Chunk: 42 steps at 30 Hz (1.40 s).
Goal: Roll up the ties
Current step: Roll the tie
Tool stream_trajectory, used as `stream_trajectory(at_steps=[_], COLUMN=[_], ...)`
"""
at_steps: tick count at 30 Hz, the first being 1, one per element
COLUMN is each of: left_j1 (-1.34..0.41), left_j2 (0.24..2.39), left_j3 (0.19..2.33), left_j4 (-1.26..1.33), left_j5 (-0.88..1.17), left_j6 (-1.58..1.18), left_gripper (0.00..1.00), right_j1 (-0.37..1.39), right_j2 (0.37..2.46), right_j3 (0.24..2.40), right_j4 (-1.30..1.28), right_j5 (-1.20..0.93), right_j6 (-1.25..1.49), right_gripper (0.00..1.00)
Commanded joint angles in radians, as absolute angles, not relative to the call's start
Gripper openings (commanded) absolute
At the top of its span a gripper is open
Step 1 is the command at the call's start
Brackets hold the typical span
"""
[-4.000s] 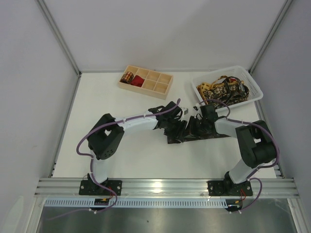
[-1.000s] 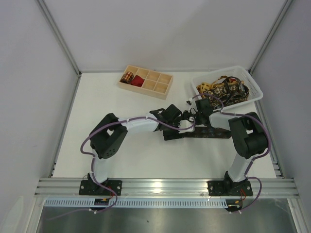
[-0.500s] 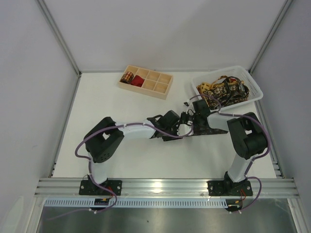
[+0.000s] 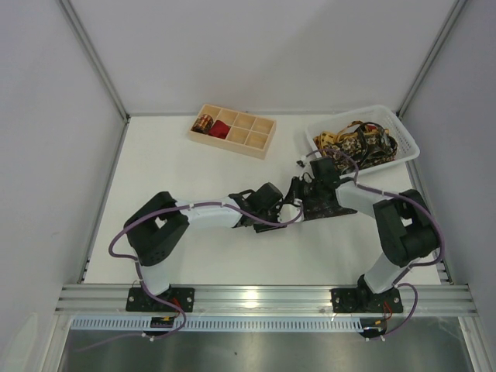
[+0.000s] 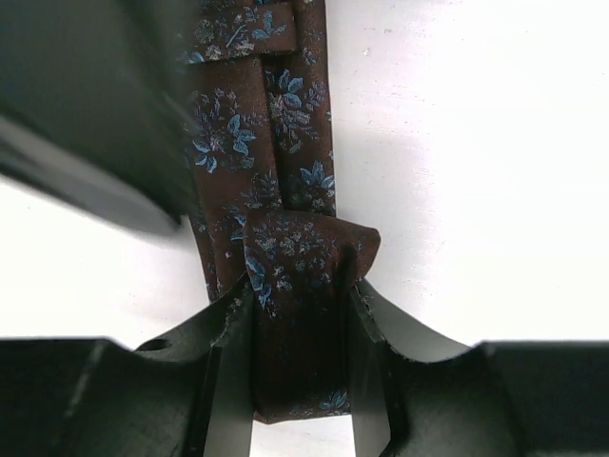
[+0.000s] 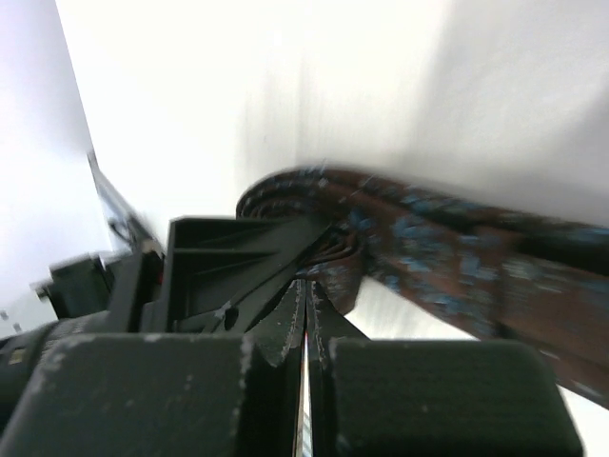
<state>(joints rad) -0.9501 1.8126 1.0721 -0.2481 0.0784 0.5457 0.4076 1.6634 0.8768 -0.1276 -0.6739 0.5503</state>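
- brown tie with little blue flowers lies flat mid-table, between the two arms
- left gripper is pinching a folded bit of it, one finger on each side
- right gripper is pressed tight together, tips right at the tie's coiled end; too blurry to say if any fabric's caught
- gold-and-black ties are piled in the white basket
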Motion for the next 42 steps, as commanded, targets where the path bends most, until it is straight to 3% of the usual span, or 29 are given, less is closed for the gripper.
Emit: stream_trajectory(at_steps=[1,14,24,31,42], left_j1=[-0.963,-0.963,-0.948,-0.942,-0.942], left_j2=[1.838,1.841,1.861,1.853,1.842], left_j3=[1.057,1.06,1.075,1.075,1.086], left_j4=[-0.281,-0.279,-0.293,-0.302,-0.31], left_j5=[0.123,0.137,0.127,0.132,0.146], left_j6=[0.508,0.5,0.486,0.483,0.477], left_gripper=[0.4,0.4,0.38,0.38,0.38], right_j1=[0.328,0.267,0.268,0.279,0.204], right_j2=[1.58,1.819,1.649,1.582,1.673], right_j3=[0.905,0.961,0.68,0.627,0.894], right_j4=[-0.147,-0.086,-0.046,-0.078,-0.21], right_j5=[-0.623,-0.422,-0.391,-0.388,-0.226], right_j6=[0.558,0.531,0.566,0.538,0.445], right_gripper=[0.0,0.0,0.0,0.0,0.0])
